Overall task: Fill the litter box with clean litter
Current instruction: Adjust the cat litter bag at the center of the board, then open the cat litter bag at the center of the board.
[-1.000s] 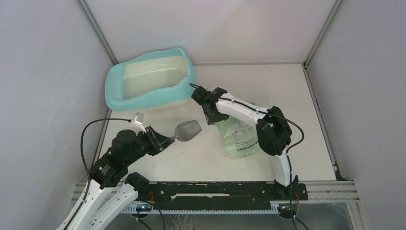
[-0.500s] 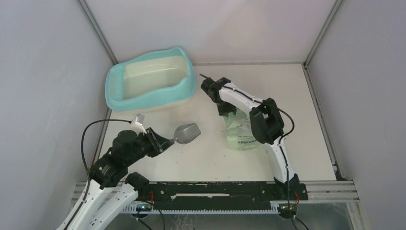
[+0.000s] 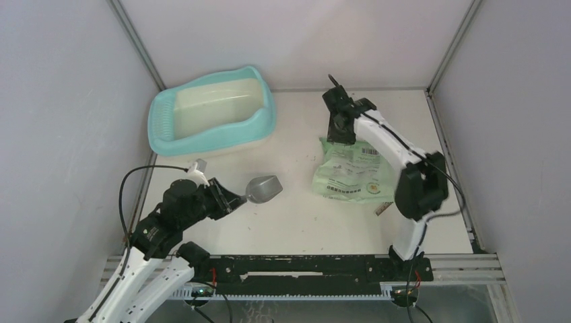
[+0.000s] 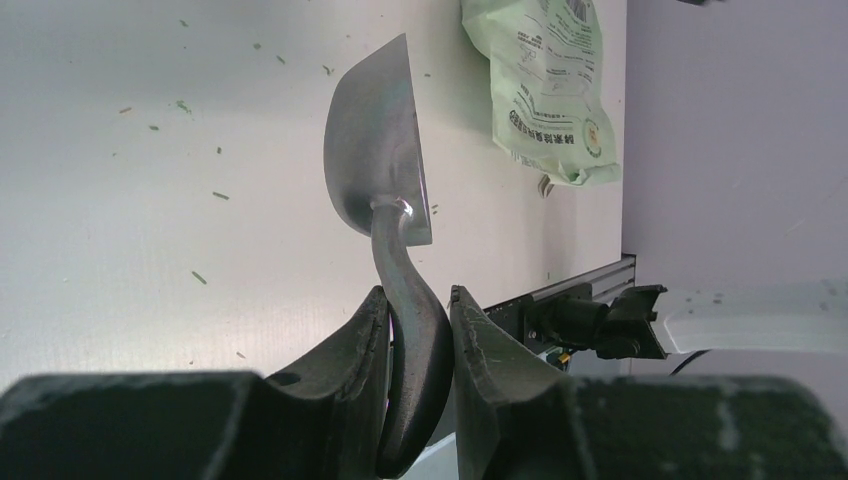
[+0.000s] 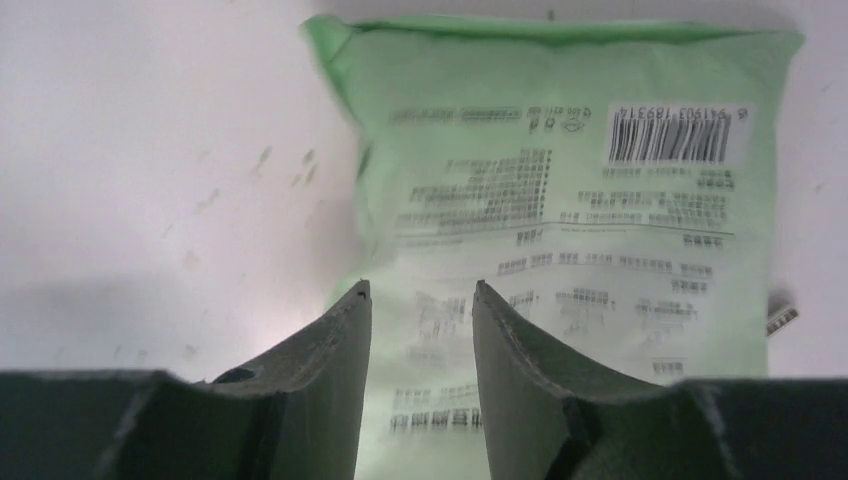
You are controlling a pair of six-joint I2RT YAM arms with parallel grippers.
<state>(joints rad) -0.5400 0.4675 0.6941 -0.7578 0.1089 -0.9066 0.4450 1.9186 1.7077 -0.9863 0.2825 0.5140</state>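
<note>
Now my right claw [image 5: 415, 290] has swung to the upper middle, open above the flat green printed bag [image 3: 350, 173]. My left claw [image 4: 415, 297] grips the grey metal scoop [image 4: 375, 150].

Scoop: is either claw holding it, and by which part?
Left claw grips the metal scoop by its handle; right claw, open over the green bag, holds nothing.
</note>
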